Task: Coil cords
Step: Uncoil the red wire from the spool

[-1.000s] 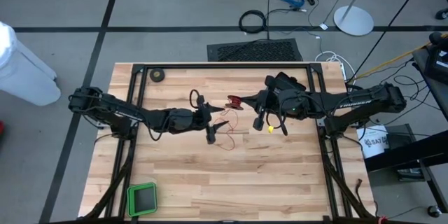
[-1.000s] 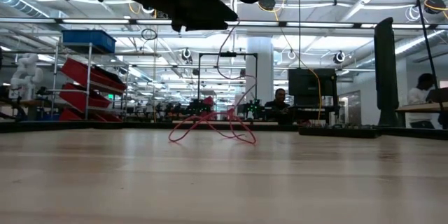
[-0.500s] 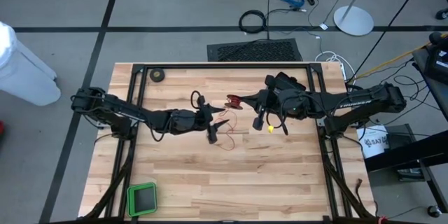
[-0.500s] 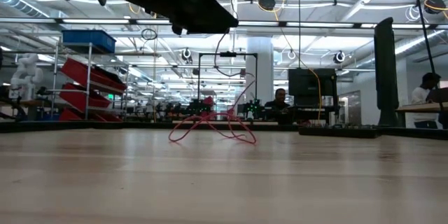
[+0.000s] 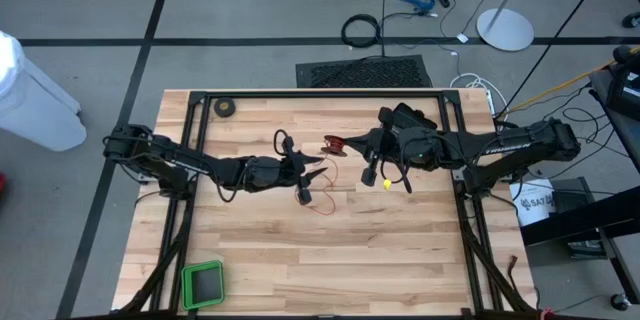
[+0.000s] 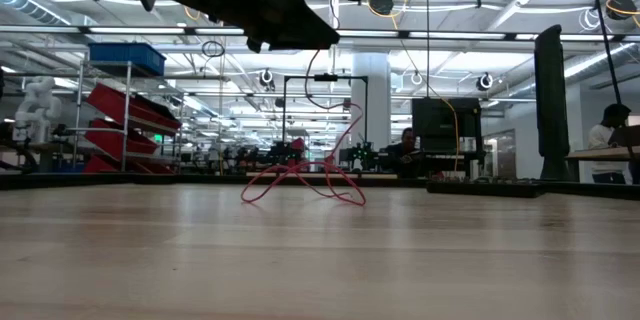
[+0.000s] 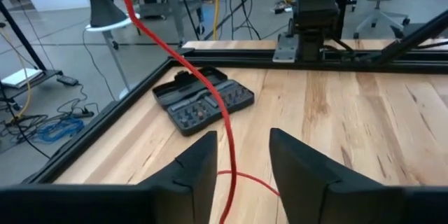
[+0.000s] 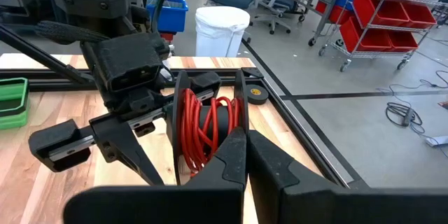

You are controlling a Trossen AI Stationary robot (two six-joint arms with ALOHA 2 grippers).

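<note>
The wooden table (image 5: 300,250) has a black frame along its edges, with wide bare boards on the near half. Behind it the room runs deep, with red bins on shelves. A toolcase (image 7: 203,99) lies by the far rail, a green tray (image 5: 203,283) at the near left corner. Both arms meet mid-table. The right gripper (image 8: 241,155) is clamped on the reel (image 8: 204,131) wound with red wire (image 7: 210,98). The left gripper (image 7: 241,157) has its fingers apart with the wire running between them; loose loops (image 6: 305,180) lie on the boards
</note>
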